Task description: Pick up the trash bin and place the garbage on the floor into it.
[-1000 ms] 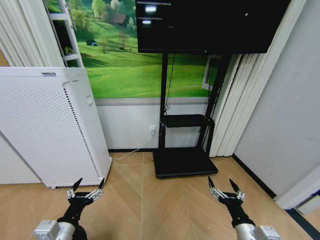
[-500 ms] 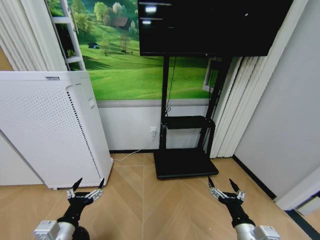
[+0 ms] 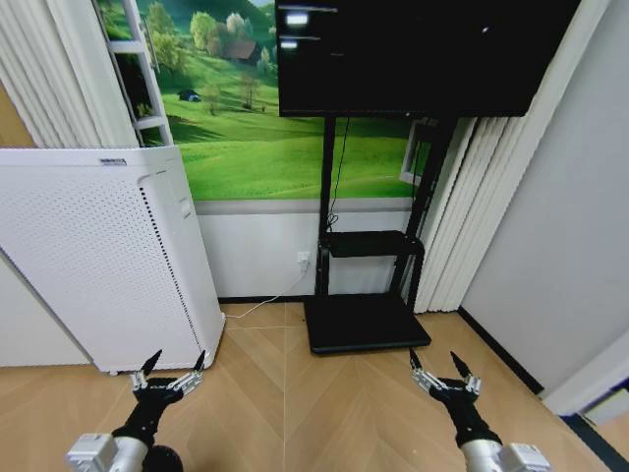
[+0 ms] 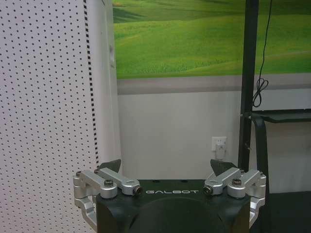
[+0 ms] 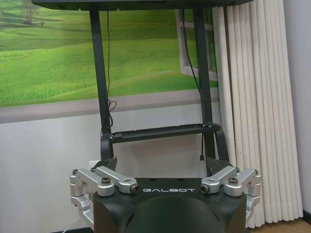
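Two grippers up front, both spread wide and carrying nothing. Left gripper hangs low over the wood floor, just in front of the white perforated appliance. Right gripper is level w/ it, well apart, off to the far side of the black TV stand from that appliance. Stand carries a dark screen; green meadow mural behind. Can't tell where the trash bin or garbage are.
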You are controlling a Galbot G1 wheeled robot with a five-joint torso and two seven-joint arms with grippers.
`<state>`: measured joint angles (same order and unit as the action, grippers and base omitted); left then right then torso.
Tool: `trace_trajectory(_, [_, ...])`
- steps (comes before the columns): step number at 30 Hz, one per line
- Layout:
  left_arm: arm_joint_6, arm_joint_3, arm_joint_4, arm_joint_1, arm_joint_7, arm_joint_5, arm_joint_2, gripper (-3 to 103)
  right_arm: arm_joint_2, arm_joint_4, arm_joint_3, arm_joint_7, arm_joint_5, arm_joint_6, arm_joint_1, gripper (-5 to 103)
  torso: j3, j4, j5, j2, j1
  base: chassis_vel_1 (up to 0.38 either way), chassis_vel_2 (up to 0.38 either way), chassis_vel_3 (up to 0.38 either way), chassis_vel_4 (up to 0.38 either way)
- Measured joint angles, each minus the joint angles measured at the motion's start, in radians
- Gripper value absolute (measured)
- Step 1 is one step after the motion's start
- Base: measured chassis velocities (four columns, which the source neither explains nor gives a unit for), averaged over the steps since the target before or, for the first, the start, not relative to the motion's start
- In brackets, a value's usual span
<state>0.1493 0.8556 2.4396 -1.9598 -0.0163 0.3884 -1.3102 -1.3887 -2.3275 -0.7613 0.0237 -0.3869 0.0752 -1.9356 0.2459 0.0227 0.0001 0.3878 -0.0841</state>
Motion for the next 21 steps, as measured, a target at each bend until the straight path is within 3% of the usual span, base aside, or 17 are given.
trace_trajectory(21, [0.0, 0.0, 0.0, 0.0, 0.0, 0.0, 0.0, 100, 0.0, 0.0, 0.0, 0.0, 0.0, 0.0, 0.0, 100, 0.043, 0.0, -0.0001, 0.07, -0.026, 0.025, 0.027, -0.024, -0.021])
